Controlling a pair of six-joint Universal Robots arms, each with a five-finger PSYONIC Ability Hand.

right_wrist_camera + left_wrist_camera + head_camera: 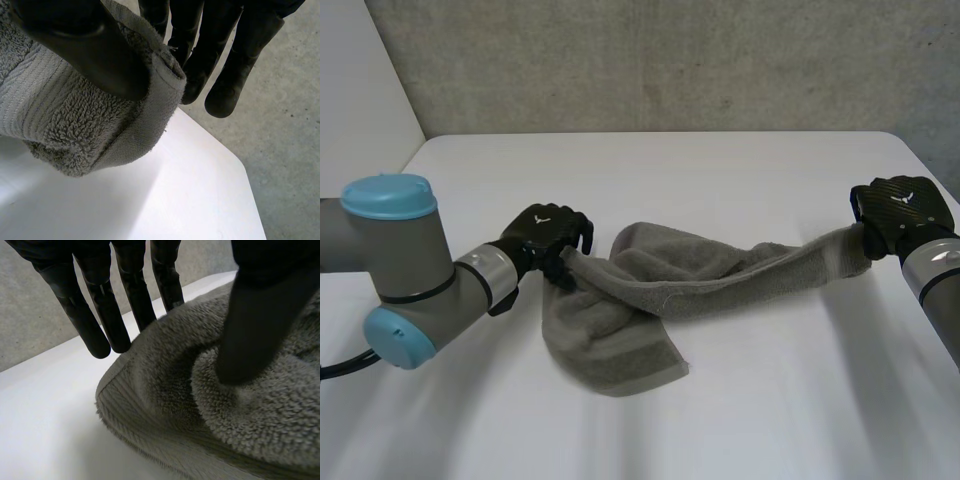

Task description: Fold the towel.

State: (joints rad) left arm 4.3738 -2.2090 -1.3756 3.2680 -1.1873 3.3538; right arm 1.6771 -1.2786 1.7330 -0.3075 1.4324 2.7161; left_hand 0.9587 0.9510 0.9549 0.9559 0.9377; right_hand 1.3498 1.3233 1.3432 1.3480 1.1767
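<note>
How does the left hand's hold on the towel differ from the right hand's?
The left hand grips where the towel spreads wide on the table; the right hand grips an end pulled into a narrow strand. The left hand sits nearer the table's middle, the right hand by its edge. Both pinch cloth under the thumb.

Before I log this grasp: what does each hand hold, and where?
Both pinch the grey towel: left hand at one end's edge, right hand at the opposite end's corner.

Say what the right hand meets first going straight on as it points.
Way looks free: beyond the right hand, which pinches the towel, only bare table, then grey concrete; depth unclear.
</note>
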